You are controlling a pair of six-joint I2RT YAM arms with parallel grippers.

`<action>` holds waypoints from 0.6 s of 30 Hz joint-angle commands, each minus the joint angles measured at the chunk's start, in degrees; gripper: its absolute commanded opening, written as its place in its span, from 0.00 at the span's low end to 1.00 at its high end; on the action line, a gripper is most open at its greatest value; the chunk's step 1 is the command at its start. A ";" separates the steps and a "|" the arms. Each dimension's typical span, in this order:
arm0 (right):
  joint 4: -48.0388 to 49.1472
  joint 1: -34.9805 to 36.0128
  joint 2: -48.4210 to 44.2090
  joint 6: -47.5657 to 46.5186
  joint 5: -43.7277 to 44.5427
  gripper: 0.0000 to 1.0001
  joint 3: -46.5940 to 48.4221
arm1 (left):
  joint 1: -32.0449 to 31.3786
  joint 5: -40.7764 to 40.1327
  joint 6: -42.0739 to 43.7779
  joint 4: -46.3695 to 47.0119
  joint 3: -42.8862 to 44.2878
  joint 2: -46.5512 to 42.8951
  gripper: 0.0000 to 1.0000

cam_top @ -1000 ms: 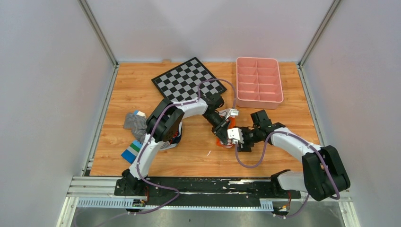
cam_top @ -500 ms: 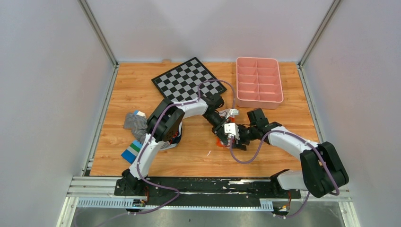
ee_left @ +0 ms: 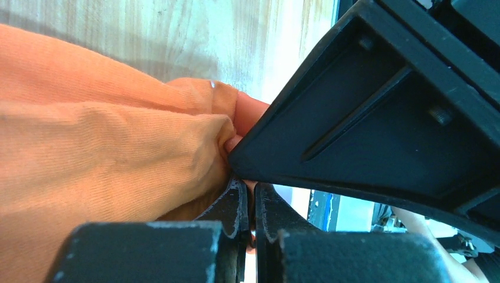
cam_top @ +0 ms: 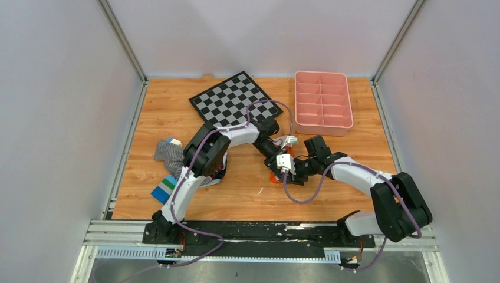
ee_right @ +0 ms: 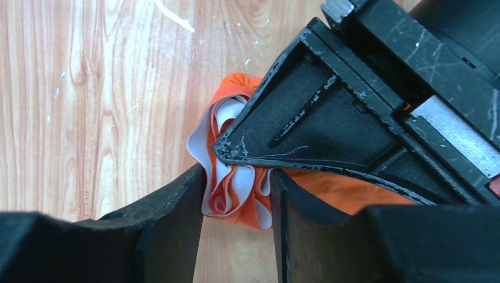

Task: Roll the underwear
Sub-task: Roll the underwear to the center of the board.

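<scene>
The underwear (cam_top: pixel 273 178) is a bright orange bundle mid-table, mostly hidden under both grippers. In the left wrist view, orange fabric (ee_left: pixel 106 153) fills the left side, and my left gripper (ee_left: pixel 250 190) is shut with a thin fold of it pinched between the jaws. In the right wrist view, the bundle's end (ee_right: pixel 227 194) shows curled white trim bands. My right gripper (ee_right: pixel 236 173) straddles that end, both fingers pressed against the folds. The left gripper's black finger (ee_right: pixel 330 124) lies across the bundle just above.
A black-and-white chessboard (cam_top: pixel 236 99) lies at the back. A pink compartment tray (cam_top: pixel 322 101) stands at the back right. A grey striped garment (cam_top: pixel 168 152) and blue cloth (cam_top: pixel 162 191) lie at the left, beside the left arm's elbow (cam_top: pixel 206 154).
My right gripper has moved left onto the orange bundle and its jaws have narrowed around the end. The left gripper has stayed put, still pinching fabric.
</scene>
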 commanded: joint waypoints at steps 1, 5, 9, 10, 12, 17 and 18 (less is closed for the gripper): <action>2.18 0.36 1.06 1.75 -0.97 0.40 0.44 | -0.77 -3.78 0.67 -1.12 0.13 2.55 0.00; 2.21 0.43 1.48 1.31 -0.27 0.26 -0.07 | -0.69 -4.49 0.79 -1.55 0.15 1.97 0.06; -2.46 0.17 3.87 0.78 -0.49 0.01 2.62 | 0.34 -7.24 1.48 -2.21 -0.80 -1.33 0.28; -4.78 -0.16 4.98 0.06 -1.04 0.00 3.77 | 1.08 -7.19 1.22 -1.66 -1.62 -2.65 0.34; -9.20 -0.89 7.50 -0.73 -1.94 0.00 6.27 | 2.89 -6.77 0.49 0.05 -3.82 -5.93 0.43; -24.85 -4.70 24.93 2.00 -3.80 0.00 20.14 | 8.27 -9.69 -3.06 9.10 -13.70 -15.99 0.55; -27.38 -5.69 28.23 2.97 -4.56 0.00 23.01 | 9.30 -10.66 -3.46 10.43 -15.08 -17.59 0.56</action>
